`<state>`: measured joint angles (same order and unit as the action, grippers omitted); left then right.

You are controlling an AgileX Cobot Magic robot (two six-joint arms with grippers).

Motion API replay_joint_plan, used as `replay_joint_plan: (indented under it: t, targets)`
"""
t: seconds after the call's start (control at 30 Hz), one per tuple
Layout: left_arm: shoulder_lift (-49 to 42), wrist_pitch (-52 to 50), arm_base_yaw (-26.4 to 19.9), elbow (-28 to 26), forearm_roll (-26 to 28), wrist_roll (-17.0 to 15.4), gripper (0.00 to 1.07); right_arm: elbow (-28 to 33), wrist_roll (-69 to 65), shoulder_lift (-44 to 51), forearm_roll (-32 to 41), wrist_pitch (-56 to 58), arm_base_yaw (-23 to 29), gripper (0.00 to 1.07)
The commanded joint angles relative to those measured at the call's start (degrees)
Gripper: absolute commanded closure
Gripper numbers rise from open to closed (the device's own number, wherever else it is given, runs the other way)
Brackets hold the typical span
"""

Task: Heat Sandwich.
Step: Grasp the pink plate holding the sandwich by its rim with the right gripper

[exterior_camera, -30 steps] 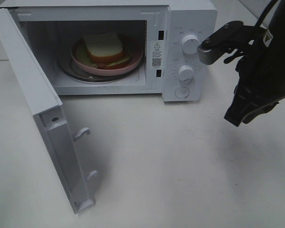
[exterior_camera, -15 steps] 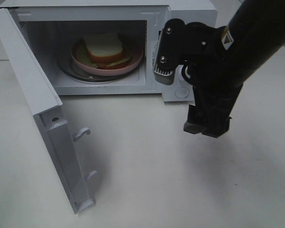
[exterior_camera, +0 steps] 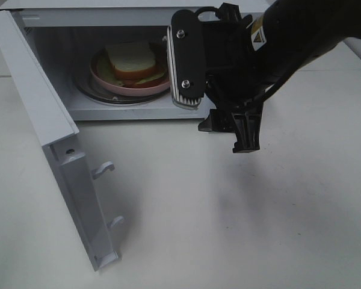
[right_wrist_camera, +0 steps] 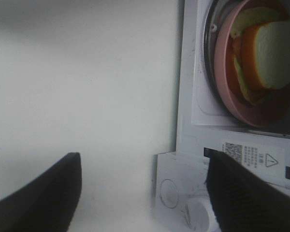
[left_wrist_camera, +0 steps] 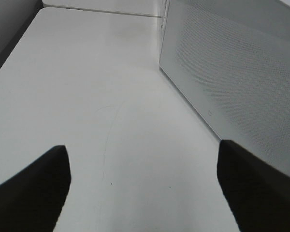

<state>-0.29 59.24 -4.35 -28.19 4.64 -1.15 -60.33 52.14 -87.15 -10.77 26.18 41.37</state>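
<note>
Door [exterior_camera: 54, 138] of the white box-shaped microwave oven [exterior_camera: 126, 111] hangs open; your left gripper [left_wrist_camera: 142, 188] is spread wide, empty, beside the casing. Inside, the small white-bread sandwich [exterior_camera: 131, 59] sits on its round pink plate [exterior_camera: 99, 77]. Your right gripper [right_wrist_camera: 145, 193], wide and empty, hovers before the cavity; loading looks done, so shut that door next.

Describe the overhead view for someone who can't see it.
A white microwave stands with its door swung open; inside, a sandwich sits on a pink plate. A black arm's open claw hangs in front of its right part, holding nothing.
</note>
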Motion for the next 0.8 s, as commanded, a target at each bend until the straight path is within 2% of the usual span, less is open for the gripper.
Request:
replay_joint_plan:
  t: [0.03,0.3,0.5,0.7,0.8]
  targets:
    - [-1.03,-0.06,-0.06,0.11,0.34,0.0,0.3,-0.23,1.09,-0.97,-0.23,-0.34,0.17,0.37]
    - [-1.03,-0.06,-0.06,0.11,0.34,0.0,0.3,-0.29,12.49,-4.53,-0.46,-3.9,0.17,0.36]
    - [-1.03,-0.06,-0.06,0.11,0.34,0.0,0.3,-1.49,12.43,-7.85,0.69,-3.95,0.17,0.36]
    - [-1.03,-0.06,-0.06,0.11,0.34,0.0,0.3,-8.14,11.75,-12.83,1.26,-3.09,0.17,0.36]
    - [-1.03,-0.06,-0.06,0.11,0.34,0.0,0.3,-13.58,11.75,-17.76,2.81,-2.52,0.17,0.36]
